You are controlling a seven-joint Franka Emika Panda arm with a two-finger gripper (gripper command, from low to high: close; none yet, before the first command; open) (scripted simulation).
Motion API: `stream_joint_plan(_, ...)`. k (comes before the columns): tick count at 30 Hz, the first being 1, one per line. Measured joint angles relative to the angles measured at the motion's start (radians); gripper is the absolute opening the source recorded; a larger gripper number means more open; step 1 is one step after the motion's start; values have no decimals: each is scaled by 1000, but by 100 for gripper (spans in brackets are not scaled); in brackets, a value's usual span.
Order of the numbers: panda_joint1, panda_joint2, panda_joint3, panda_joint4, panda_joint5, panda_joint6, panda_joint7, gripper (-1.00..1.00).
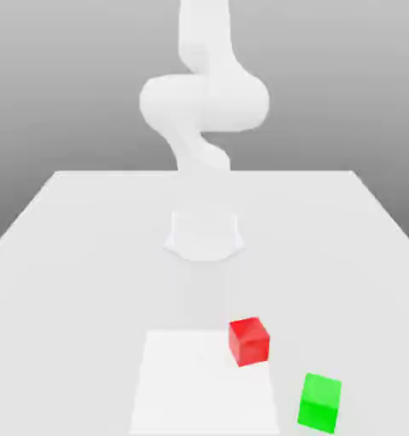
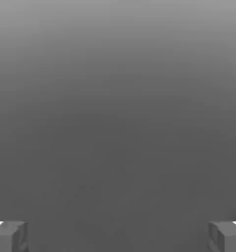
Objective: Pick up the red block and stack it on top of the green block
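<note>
Exterior view: you see the white arm point(image 1: 204, 102) rising at twelve o'clock over the pale table point(image 1: 80, 247), bent back on itself above its base. The red block point(image 1: 249, 341) rests flat on the table at about five o'clock from the base, on the edge of a brighter rectangular patch point(image 1: 191, 383). The green block point(image 1: 319, 401) lies a little farther out along the same bearing, near the red one but apart from it, toward the exterior view's right.

Hand view: the gripper point(image 2: 118, 236) stands spread wide, its two fingertips point(image 2: 9, 236) at opposite corners with nothing between them (only a bare grey surface beyond).

Progress, as judged: nothing is done yet. You have the whole sequence left: reach the red block, close on it, lift, carry it over the green block and set it on top.
</note>
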Motion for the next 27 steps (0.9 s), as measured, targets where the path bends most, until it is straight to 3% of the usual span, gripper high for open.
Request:
stream_joint_plan(17,103,633,62,-461,11,424,-101,0)
stream_joint_plan(24,129,895,35,-464,-40,639,-70,0)
stream_joint_plan(25,136,928,27,-459,-48,666,-65,-100)
stream_joint_plan(27,136,928,27,-459,-48,666,-65,-100)
